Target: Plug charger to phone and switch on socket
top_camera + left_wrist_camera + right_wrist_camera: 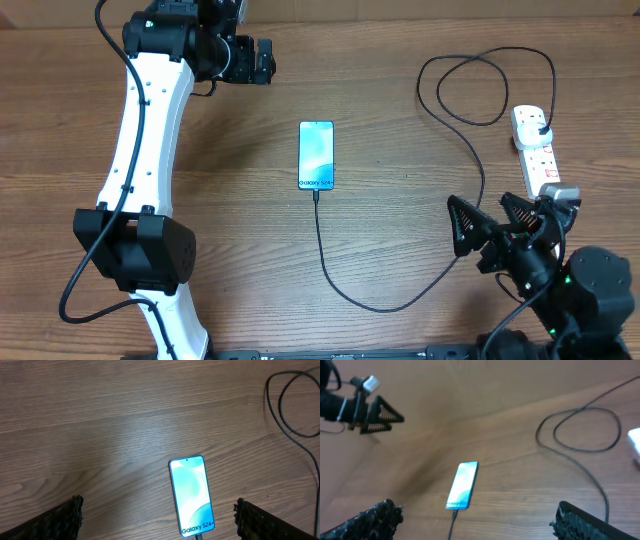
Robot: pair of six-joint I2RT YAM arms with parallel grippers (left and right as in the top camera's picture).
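Wood-grain counter (380,100) fills every view. Nearest, the right end effector (480,205) gapes, released. Mid-counter lies the lit phone (316,154), the charger (319,235) meeting its bottom edge. Only overhead shows the socket (535,150) whole. Farthest, the left end effector (265,62) hangs released.

The wooden table (400,60) carries a lit phone (316,155) ahead-left of the right claw (479,201), a looping black charger cable (330,270), and a white power strip (537,160) just beside the claw.

socket (540,160): switch positions too small to tell
phone (191,497): bottom edge visible in left wrist view
charger (318,225): tip's seating in phone too small to judge
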